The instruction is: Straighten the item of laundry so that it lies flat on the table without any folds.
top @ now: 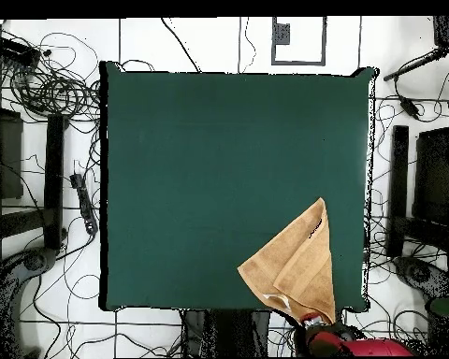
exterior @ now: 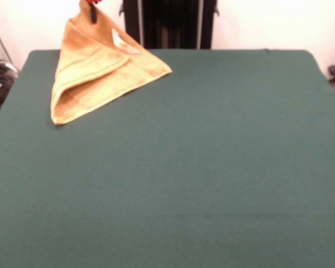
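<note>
The orange-tan towel (exterior: 95,72) hangs in a folded, tent-like triangle at the table's far left corner in the front view. Its top corner is lifted and its lower edges rest on the green table (exterior: 212,167). A white label (exterior: 121,42) shows on its upper right side. My gripper (exterior: 91,4) shows only at the picture's top edge, shut on the towel's raised corner. In the overhead view the towel (top: 298,266) lies near the table's (top: 200,168) bottom right corner, with the gripper (top: 311,319) at the towel's lower tip by the table's edge.
The black pedestal (exterior: 170,22) stands behind the table's far edge. The red arm (top: 364,348) lies just off the table's bottom edge. Cables (top: 50,89) cover the floor at the left, and dark stands (top: 425,187) sit at the right.
</note>
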You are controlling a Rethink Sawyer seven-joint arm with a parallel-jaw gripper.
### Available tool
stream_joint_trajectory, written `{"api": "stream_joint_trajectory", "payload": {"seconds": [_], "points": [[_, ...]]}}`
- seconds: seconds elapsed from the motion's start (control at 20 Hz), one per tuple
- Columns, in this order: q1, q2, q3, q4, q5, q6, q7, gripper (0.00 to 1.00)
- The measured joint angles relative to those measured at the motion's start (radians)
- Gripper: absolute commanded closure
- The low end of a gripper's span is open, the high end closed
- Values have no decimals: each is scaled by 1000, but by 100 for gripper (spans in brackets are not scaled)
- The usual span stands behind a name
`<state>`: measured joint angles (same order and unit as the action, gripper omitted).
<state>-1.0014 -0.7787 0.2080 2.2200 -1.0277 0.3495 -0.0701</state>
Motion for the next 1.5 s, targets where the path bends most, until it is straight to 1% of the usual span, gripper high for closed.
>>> {"api": "stream_joint_trajectory", "payload": {"seconds": [0.25, 0.6, 1.2, 1.5], "points": [[26, 0, -27, -14, 31, 0, 0, 100], [29, 0, -30, -18, 59, 0, 0, 100], [33, 1, -39, -24, 64, 0, 0, 100], [33, 15, -45, -26, 67, 0, 0, 100]]}}
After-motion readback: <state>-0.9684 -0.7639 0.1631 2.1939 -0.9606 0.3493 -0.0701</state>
